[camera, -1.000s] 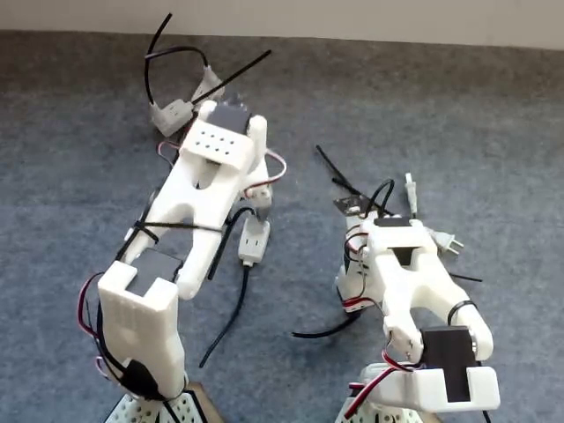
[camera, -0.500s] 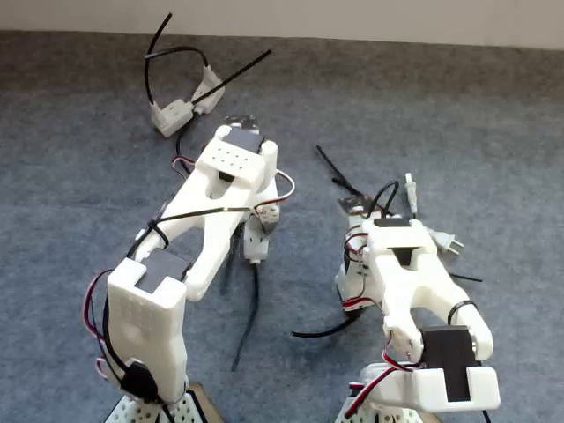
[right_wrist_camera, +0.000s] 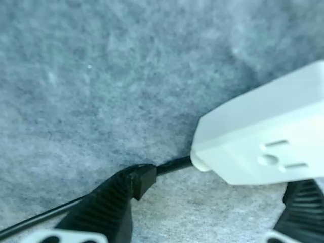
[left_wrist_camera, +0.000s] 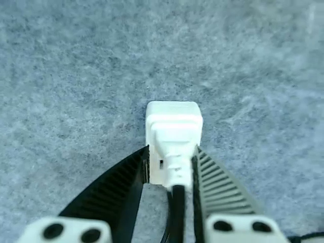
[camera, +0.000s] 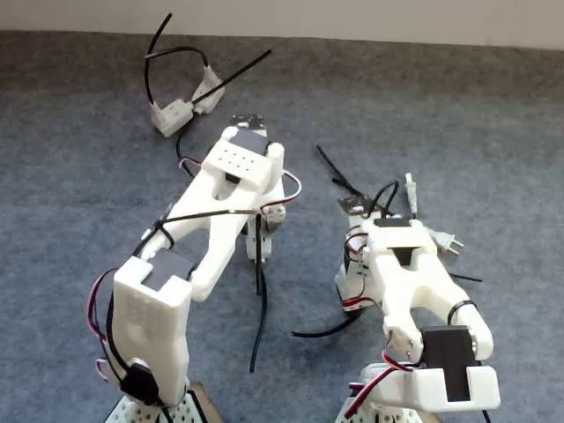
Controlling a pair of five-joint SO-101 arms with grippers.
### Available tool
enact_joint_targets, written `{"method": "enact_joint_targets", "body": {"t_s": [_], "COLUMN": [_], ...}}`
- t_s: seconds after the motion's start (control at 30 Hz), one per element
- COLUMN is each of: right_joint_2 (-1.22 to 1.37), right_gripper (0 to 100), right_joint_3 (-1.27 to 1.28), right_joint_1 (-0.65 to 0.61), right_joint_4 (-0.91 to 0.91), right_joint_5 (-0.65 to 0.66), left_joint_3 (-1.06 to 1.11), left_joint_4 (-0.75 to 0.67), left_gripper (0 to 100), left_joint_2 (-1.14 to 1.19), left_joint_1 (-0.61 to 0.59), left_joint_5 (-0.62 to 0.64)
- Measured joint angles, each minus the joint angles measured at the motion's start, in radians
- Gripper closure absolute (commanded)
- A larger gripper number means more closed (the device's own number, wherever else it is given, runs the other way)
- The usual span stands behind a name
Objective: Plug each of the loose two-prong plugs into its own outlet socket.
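Plug (left_wrist_camera: 173, 126), white with a black cord (camera: 258, 326), is between the fingers of the left gripper (left_wrist_camera: 171, 152), which are part open around it. In the high view it sits low near the grey mat (camera: 79, 194), between the two arms; whether it touches the mat I cannot tell. The right gripper (right_wrist_camera: 217, 183) is down at the mat with its fingers spread wide around an outlet socket (right_wrist_camera: 263, 136), one finger clear of its body, so it frames the socket rather than clamps it. The step in hand looks like bringing plug to socket. Next, I judge, the left arm should seat the plug in the socket already under it while the right gripper stays open and still. A joined pair (camera: 181, 107) lies at the far side, and a loose plug (camera: 447, 241) waits beside the right arm.
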Motion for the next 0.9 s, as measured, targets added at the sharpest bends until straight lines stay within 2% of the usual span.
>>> {"method": "enact_joint_targets", "body": {"t_s": [0.2, 0.3, 0.5, 0.7, 0.9], "right_joint_2": [0.000, 0.000, 0.000, 0.000, 0.000], "right_gripper": [60.2, 60.2, 60.2, 60.2, 60.2], "right_joint_3": [0.000, 0.000, 0.000, 0.000, 0.000], "right_joint_1": [0.000, 0.000, 0.000, 0.000, 0.000], "right_joint_4": [0.000, 0.000, 0.000, 0.000, 0.000], "right_joint_5": [0.000, 0.000, 0.000, 0.000, 0.000], "left_joint_3": [-0.183, -0.224, -0.236, -0.233, -0.233], "left_joint_4": [0.199, 0.259, 0.282, 0.269, 0.189], "left_gripper": [89, 84, 71, 69, 69], "left_joint_2": [0.029, 0.037, 0.043, 0.051, 0.055], "left_joint_1": [0.006, 0.005, -0.005, -0.006, -0.003], "left_joint_5": [-0.002, -0.002, -0.003, -0.003, -0.003]}}
